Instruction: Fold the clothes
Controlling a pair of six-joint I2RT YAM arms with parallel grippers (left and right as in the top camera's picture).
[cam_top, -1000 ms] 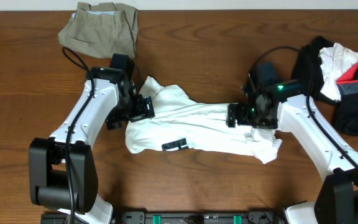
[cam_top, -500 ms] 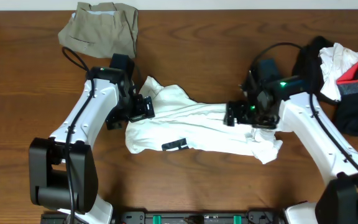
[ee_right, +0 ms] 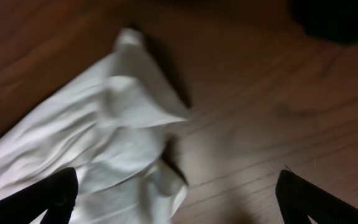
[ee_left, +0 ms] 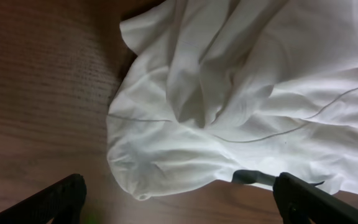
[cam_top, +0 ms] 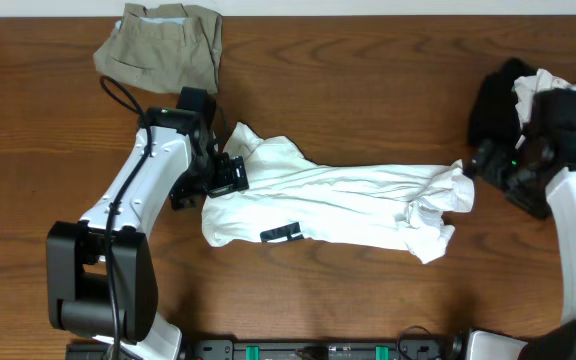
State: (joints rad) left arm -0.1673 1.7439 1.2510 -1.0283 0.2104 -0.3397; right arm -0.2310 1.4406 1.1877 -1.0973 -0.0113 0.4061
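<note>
The clothes' large white top [cam_top: 348, 205] lies crumpled and stretched sideways across the middle of the table, its black mark [cam_top: 281, 233] near the front edge. My left gripper [cam_top: 226, 176] hovers at the top's left end, open; in the left wrist view its gripper [ee_left: 179, 208] spans bare wood and the white top [ee_left: 229, 93] bunches just ahead. My right gripper [cam_top: 484, 163] stands open just right of the top's right end. From the right wrist, that gripper [ee_right: 179, 205] holds nothing, and the white top's end [ee_right: 104, 143] lies to its left.
A khaki piece [cam_top: 163, 45] lies folded at the back left. A pile of black, white and red garments [cam_top: 553, 120] sits at the right edge, just behind my right arm. Bare wooden table [cam_top: 348, 90] stretches behind the top.
My right gripper has swung away to the right, off the white top, whose right end is now in full view. The left arm has not moved.
</note>
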